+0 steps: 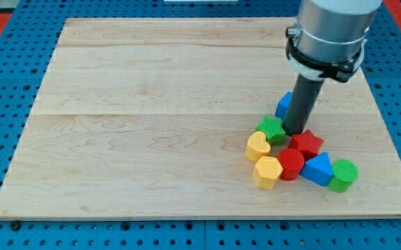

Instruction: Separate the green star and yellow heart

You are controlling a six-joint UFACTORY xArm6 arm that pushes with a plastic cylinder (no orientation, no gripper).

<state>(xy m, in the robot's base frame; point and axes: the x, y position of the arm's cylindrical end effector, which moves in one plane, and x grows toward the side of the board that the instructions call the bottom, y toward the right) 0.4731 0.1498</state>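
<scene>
My tip (pixel 295 132), a bare rod holding nothing, sits just right of the green star (pixel 272 129), which touches the yellow heart (pixel 258 146); placed to shove them apart.

green star (pixel 272 129) touching yellow heart (pixel 257 146) at its upper right, my tip (pixel 295 132) just right of star

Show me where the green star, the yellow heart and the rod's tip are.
green star (pixel 272 129), camera view, on its top face.
yellow heart (pixel 257 145), camera view, on its top face.
my tip (pixel 297 132), camera view, at its very end.
</scene>
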